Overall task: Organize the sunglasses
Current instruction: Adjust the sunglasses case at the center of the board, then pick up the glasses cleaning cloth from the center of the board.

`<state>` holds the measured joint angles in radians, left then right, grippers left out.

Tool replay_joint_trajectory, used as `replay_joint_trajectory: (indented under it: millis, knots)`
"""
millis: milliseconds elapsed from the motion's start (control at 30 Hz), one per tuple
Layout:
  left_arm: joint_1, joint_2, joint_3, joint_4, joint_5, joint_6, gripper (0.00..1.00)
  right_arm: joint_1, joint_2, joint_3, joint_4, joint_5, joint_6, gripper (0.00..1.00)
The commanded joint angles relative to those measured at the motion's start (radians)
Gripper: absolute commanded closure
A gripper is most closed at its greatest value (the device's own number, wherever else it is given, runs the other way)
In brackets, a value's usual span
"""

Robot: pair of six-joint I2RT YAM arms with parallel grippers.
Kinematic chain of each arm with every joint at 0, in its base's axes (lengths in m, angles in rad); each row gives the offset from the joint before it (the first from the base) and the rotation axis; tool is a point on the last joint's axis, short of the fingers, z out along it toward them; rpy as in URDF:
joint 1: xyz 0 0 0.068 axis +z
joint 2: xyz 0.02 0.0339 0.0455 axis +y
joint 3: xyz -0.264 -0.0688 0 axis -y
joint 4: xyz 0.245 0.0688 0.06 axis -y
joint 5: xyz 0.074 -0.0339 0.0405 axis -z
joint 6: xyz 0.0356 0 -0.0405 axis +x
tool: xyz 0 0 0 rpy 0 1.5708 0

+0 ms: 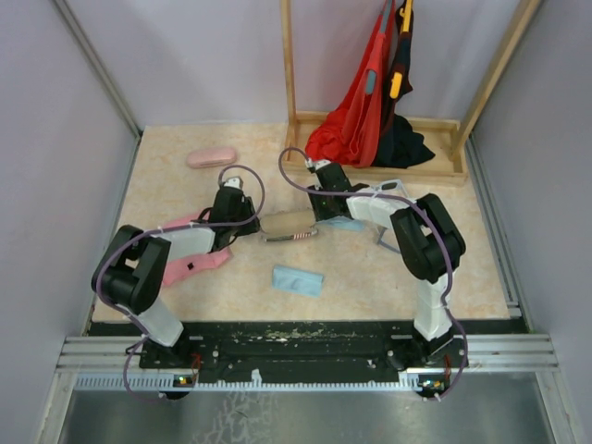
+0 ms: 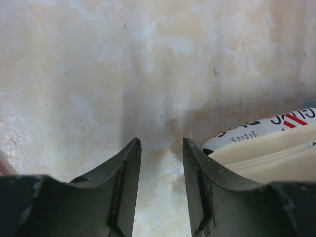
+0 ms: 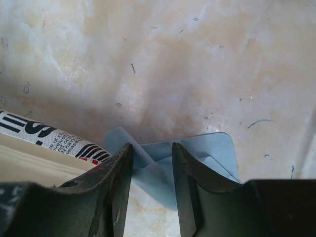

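Observation:
My left gripper (image 1: 248, 225) is open and empty, low over the table at the left end of the open flag-printed case (image 1: 287, 225). The case's printed edge shows at right in the left wrist view (image 2: 266, 126). My right gripper (image 1: 324, 211) is open at the case's right end. Its fingers straddle a raised fold of a light-blue cloth (image 3: 197, 150) without pinching it. A thin grey frame (image 1: 382, 242), seemingly the pale-lens sunglasses, lies partly hidden beside the right arm. The white sunglasses are not clearly in view in any frame.
A shut pink case (image 1: 211, 157) lies at the back left. An open pink case (image 1: 196, 264) lies under the left arm. A second light-blue cloth (image 1: 298, 279) lies near the front. A wooden rack (image 1: 379, 171) with red and black fabric stands at the back right.

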<state>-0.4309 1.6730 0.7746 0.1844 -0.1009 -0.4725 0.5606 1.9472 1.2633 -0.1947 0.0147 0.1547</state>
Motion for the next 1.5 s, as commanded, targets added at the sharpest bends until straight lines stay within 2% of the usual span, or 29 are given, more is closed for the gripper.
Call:
replay_joint_trajectory:
  millis: [0,133,300,467,600,833,1067,1167,1267,1400,1467]
  knots:
    - [-0.026,-0.036,-0.058,-0.033,0.034,-0.032,0.53,0.009,-0.066,0.007,0.054,-0.017,0.028,0.6]
    - [-0.023,-0.067,-0.061,-0.053,-0.01,-0.02,0.49,0.009,-0.085,0.006,0.045,0.024,0.034,0.57]
    - [-0.011,-0.112,-0.029,-0.121,-0.087,-0.018,0.46,0.007,-0.154,-0.011,0.032,0.174,0.019,0.52]
    - [-0.001,-0.223,-0.057,-0.16,-0.13,-0.06,0.42,0.007,-0.282,-0.097,0.099,0.373,0.036,0.48]
    - [0.002,-0.346,-0.109,-0.176,-0.153,-0.072,0.41,0.003,-0.432,-0.198,0.145,0.457,0.101,0.45]
    - [0.003,-0.547,-0.203,-0.233,-0.089,-0.081,0.44,-0.008,-0.667,-0.414,0.121,0.353,0.255,0.36]
    - [-0.012,-0.658,-0.308,-0.232,0.107,-0.067,0.45,-0.009,-0.875,-0.593,0.047,0.12,0.271,0.35]
    - [-0.072,-0.684,-0.344,-0.216,0.115,-0.067,0.45,-0.007,-0.944,-0.668,0.029,0.065,0.318,0.35]
    - [-0.178,-0.675,-0.357,-0.184,0.09,-0.066,0.44,0.021,-0.956,-0.707,-0.005,0.041,0.369,0.35]
    - [-0.289,-0.598,-0.361,-0.12,0.091,-0.046,0.42,0.147,-0.942,-0.743,-0.01,0.083,0.436,0.36]
    - [-0.304,-0.552,-0.358,-0.089,0.109,-0.032,0.41,0.197,-0.929,-0.755,-0.005,0.105,0.467,0.36]
